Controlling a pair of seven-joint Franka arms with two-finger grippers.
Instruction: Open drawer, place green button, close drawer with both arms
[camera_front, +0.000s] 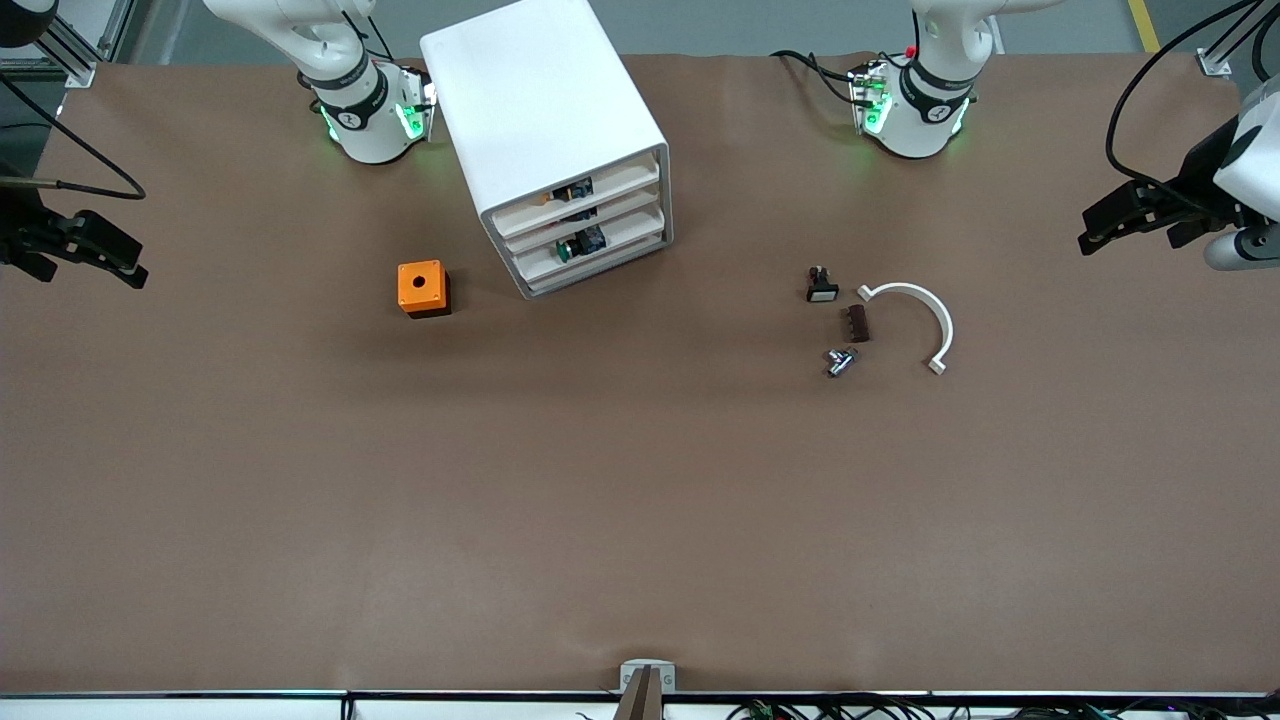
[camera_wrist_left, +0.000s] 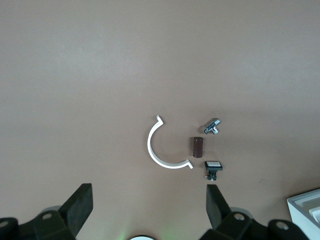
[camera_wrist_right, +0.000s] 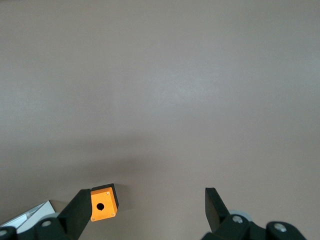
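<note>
Inside, button (camera_front: 567, 248) lies lengthwise, green cap outward

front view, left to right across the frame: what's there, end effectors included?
right end effector → orange cube → white cabinet → white-capped black button → curved white bracket → left end effector

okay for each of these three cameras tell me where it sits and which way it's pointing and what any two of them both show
Front view: high across the table, facing both bases; left gripper and right gripper wait at its ends.
Left wrist view: looks down past open fingers at the white arc, shared with front.
Right wrist view: looks down past open fingers; shares the orange cube.
</note>
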